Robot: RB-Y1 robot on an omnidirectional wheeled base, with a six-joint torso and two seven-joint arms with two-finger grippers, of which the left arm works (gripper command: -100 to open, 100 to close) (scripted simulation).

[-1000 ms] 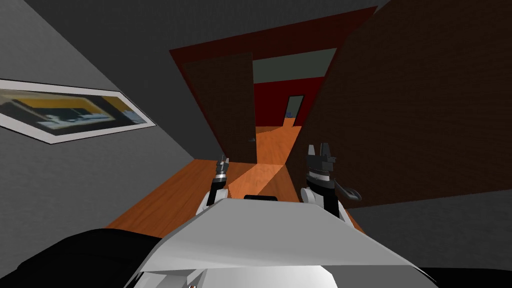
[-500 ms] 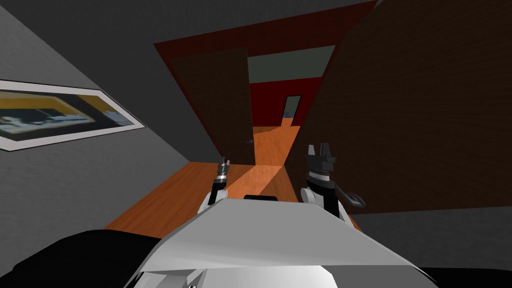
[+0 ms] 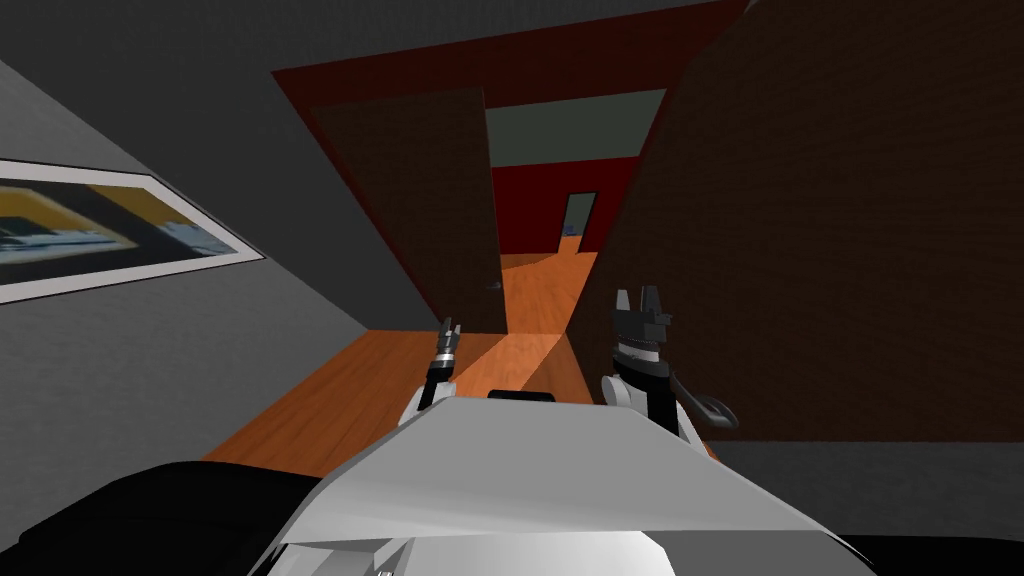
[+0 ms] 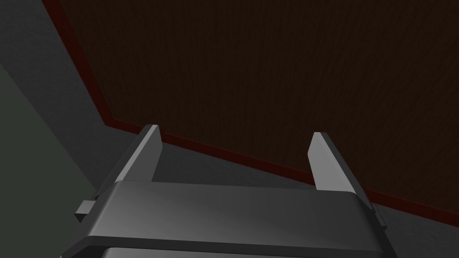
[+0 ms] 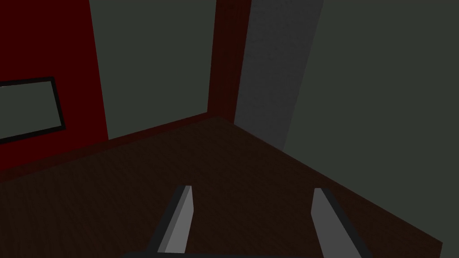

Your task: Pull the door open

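Note:
A large dark brown door (image 3: 850,200) stands swung out on my right, its dark lever handle (image 3: 714,410) just beside my right forearm. A second dark brown door leaf (image 3: 420,200) stands at the left of the dark red frame (image 3: 520,65), with a small knob (image 3: 492,287) on its edge. My right gripper (image 3: 640,300) is raised by the big door's edge, open and holding nothing (image 5: 252,190); the door's surface (image 5: 134,188) lies behind its fingers. My left gripper (image 3: 447,330) is open too (image 4: 235,134), facing the brown leaf (image 4: 278,67).
An orange wooden floor (image 3: 350,390) runs through the gap between the doors into a red-walled room (image 3: 540,200) with a far doorway (image 3: 578,212). A grey wall with a framed picture (image 3: 90,230) closes my left side.
The whole head view has slid left, so I have turned or moved. The big door's lower edge now lies flatter and its handle sits slightly lower right. Both grippers stay open.

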